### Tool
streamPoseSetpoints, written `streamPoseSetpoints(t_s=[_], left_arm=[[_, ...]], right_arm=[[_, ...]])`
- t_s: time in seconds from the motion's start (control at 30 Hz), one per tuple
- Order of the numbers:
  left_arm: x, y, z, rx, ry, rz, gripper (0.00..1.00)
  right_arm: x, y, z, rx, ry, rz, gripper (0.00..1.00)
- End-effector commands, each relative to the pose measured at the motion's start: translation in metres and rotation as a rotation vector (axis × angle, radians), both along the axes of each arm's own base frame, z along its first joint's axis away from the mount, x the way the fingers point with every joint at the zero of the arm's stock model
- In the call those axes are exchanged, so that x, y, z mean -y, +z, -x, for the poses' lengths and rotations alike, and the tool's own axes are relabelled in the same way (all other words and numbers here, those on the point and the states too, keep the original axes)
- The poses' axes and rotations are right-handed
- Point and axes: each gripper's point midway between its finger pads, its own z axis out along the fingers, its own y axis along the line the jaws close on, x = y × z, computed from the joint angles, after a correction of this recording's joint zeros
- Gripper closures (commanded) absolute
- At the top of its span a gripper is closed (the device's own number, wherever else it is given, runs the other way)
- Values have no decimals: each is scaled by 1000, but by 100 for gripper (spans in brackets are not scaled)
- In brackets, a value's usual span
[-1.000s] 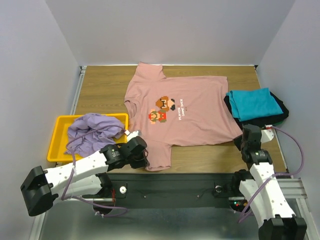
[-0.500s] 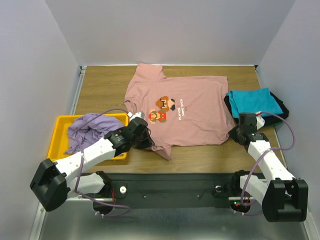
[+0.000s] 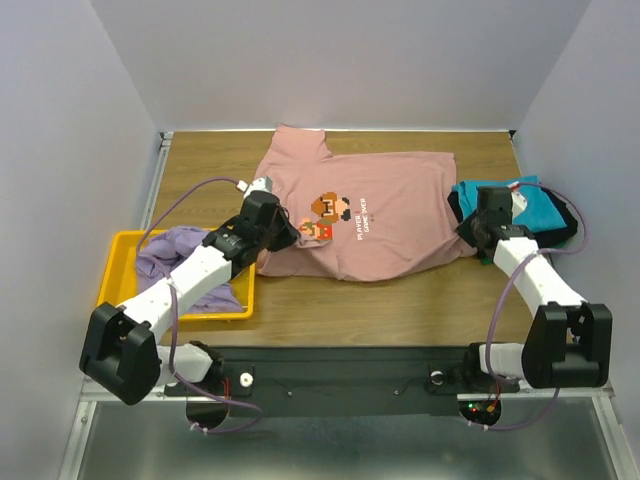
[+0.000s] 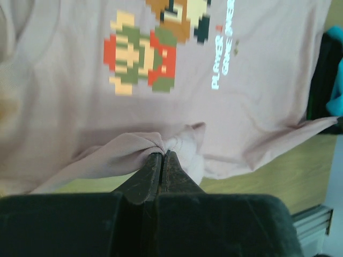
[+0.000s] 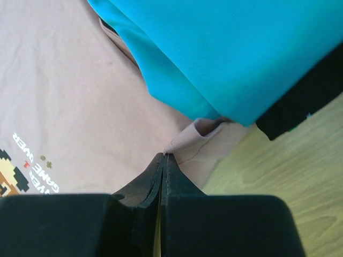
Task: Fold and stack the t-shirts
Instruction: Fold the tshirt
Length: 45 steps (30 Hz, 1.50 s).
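Both arms work the pink t-shirt (image 3: 385, 215), spread print-up across the middle of the bench (image 3: 400, 300); the left claw (image 4: 162, 156) is clamped shut on the bunched near sleeve just below the pixel figures; the right claw (image 5: 162, 158) is pinched tight on the near hem corner, right beside the folded teal t-shirt (image 3: 528, 205) lying on the black t-shirt (image 3: 566, 222); a lavender t-shirt (image 3: 175, 255) waits crumpled in the yellow bin (image 3: 112, 295). The step in hand looks to be the first fold, near side edge and sleeve toward the far side; the next move probably calls for both held ends carried level, and for the right one to avoid snagging the stack alongside.
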Motion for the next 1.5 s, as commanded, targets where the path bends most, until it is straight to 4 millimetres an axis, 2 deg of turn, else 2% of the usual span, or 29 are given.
streamPoseSetpoints(t_s=[0.0, 0.17, 0.2, 0.23, 0.27, 0.3, 0.33, 0.4, 0.43, 0.47, 0.5, 0.53, 0.57, 0.6, 0.63, 0.67, 0.7, 0.73, 0.8, 1.03, 1.07, 1.13, 1.17, 1.23, 1.3, 1.33, 1.37, 1.43, 1.47], left_arm=[[-8, 49, -38, 174, 36, 36, 100], [-27, 58, -74, 224, 82, 3, 100], [-25, 68, -82, 255, 75, 11, 100], [-24, 61, -89, 248, 68, -5, 100], [-28, 68, -98, 266, 74, -8, 100], [-27, 67, -103, 267, 66, -22, 100], [-28, 58, -111, 250, 63, -34, 100], [-24, 66, -126, 296, 26, -37, 100], [-22, 60, -136, 299, -4, -30, 100], [-20, 67, -145, 318, -13, -26, 100], [-21, 64, -151, 315, -20, -31, 100], [-22, 50, -159, 294, -47, -50, 100], [-22, 48, -165, 294, -55, -55, 100], [-21, 54, -174, 315, -70, -57, 100], [-21, 39, -181, 296, -101, -72, 100], [-20, 36, -187, 298, -119, -78, 100], [-18, 43, -196, 320, -133, -78, 100], [-17, 30, -201, 295, -146, -79, 100], [-21, 32, -214, 311, -151, -87, 100], [-35, 13, -236, 298, -158, -76, 100], [-33, 17, -241, 309, -164, -70, 100], [-33, 12, -246, 301, -175, -80, 100], [-33, 1, -249, 281, -177, -86, 100], [-34, 3, -259, 292, -169, -93, 99], [-37, -11, -263, 259, -165, -100, 99], [-36, -9, -268, 265, -165, -100, 96], [-37, -19, -268, 241, -175, -108, 86], [-37, -18, -273, 243, -177, -116, 66], [-38, -24, -274, 232, -182, -122, 41]], right_arm=[[6, 29, -32, 76, 10, 57, 99], [9, 27, -54, 52, 21, 82, 99], [10, 21, -58, 35, 22, 88, 99], [12, 21, -60, 32, 19, 103, 99], [15, 26, -66, 41, 9, 114, 99], [16, 26, -69, 40, 8, 121, 99], [17, 20, -72, 20, 15, 129, 99], [16, 25, -82, 33, 32, 134, 99], [16, 24, -86, 31, 42, 142, 99], [16, 19, -89, 19, 45, 146, 99], [16, 17, -93, 20, 51, 150, 99], [16, 19, -97, 24, 61, 160, 99], [16, 18, -99, 24, 67, 163, 99], [18, 15, -103, 20, 62, 171, 99], [20, 16, -105, 25, 54, 177, 99], [21, 16, -107, 28, 47, 183, 99], [23, 15, -110, 34, 41, 188, 99], [22, 16, -113, 37, 46, 190, 99], [22, 21, -120, 60, 48, 196, 99], [16, 15, -136, 78, 82, 181, 99], [16, 15, -138, 86, 81, 181, 99], [16, 16, -141, 101, 87, 183, 99], [16, 16, -143, 106, 92, 185, 99], [12, 15, -148, 120, 114, 177, 98], [12, 10, -152, 114, 123, 182, 97], [12, 9, -154, 115, 123, 187, 96], [13, 8, -155, 112, 125, 191, 95], [13, 4, -157, 106, 127, 192, 92], [12, 5, -159, 111, 132, 192, 87]])
